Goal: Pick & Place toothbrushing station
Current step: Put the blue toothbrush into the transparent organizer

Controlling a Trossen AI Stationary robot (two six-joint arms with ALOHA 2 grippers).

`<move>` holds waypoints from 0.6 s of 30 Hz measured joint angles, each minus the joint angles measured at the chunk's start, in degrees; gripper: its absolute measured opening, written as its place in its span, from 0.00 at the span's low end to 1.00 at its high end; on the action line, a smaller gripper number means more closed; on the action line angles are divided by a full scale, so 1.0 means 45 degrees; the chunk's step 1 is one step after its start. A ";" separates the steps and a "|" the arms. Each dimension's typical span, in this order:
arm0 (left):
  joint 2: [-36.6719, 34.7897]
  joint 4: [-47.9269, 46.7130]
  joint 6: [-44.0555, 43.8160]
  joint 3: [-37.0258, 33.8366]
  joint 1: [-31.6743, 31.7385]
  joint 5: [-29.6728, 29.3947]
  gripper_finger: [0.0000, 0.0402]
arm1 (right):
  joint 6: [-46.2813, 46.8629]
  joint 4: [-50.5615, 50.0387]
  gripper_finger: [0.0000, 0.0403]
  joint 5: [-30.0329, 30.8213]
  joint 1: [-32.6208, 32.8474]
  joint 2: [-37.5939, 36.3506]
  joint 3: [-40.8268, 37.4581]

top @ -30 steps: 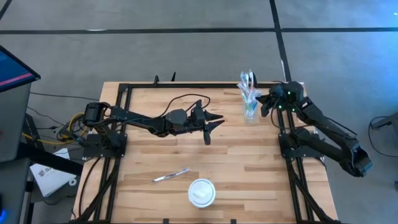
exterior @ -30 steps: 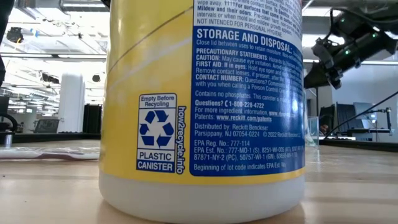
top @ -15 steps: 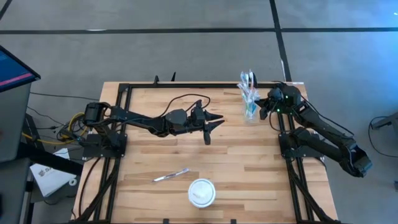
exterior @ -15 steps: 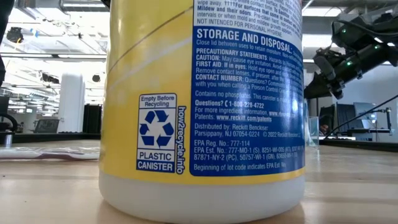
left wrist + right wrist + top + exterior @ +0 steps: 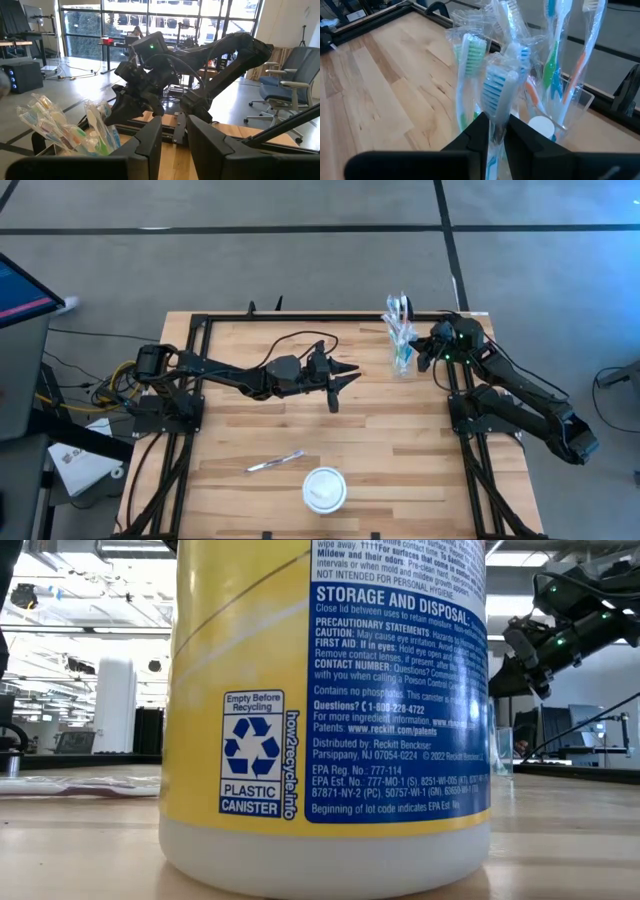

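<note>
The left gripper point(image 5: 343, 377) is being held above the middle of the table point(image 5: 240, 430), its 2 fingers point(image 5: 150, 145) standing slightly apart with nothing seen between them. Nearer the front edge, 1 wrapped toothbrush point(image 5: 274, 463) is lying flat on the wood, and a round yellow canister point(image 5: 325, 489) is standing just beside it; in the low view this canister point(image 5: 330, 720) is filling most of the frame. Toward the far right corner, a clear tumbler point(image 5: 404, 362) is being crowded with wrapped toothbrushes point(image 5: 520, 60). The right gripper point(image 5: 424, 349) is being held just beside the tumbler, and 1 blue-bristled toothbrush point(image 5: 496, 97) is being pinched between its narrowly parted fingers point(image 5: 525, 137) while standing among the others.
</note>
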 joint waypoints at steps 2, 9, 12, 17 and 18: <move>0.0000 -0.0005 0.0000 0.0000 -0.0001 -0.0002 0.21 | 0.0050 0.0012 0.12 -0.0002 0.0000 0.0000 0.0000; 0.0000 -0.0047 0.0000 0.0000 0.0000 -0.0002 0.21 | 0.0050 0.0136 0.18 -0.0011 0.0010 0.0000 0.0000; 0.0000 -0.0100 0.0000 0.0000 0.0000 -0.0002 0.21 | 0.0050 0.0141 0.25 -0.0009 0.0046 0.0000 0.0000; 0.0000 -0.0132 0.0000 0.0000 -0.0004 0.0000 0.21 | 0.0053 0.0138 0.38 0.0061 0.0248 0.0000 0.0000; 0.0000 -0.0136 0.0000 0.0000 0.0000 -0.0002 0.21 | 0.0117 0.0136 0.40 0.0204 0.0238 0.0000 0.0000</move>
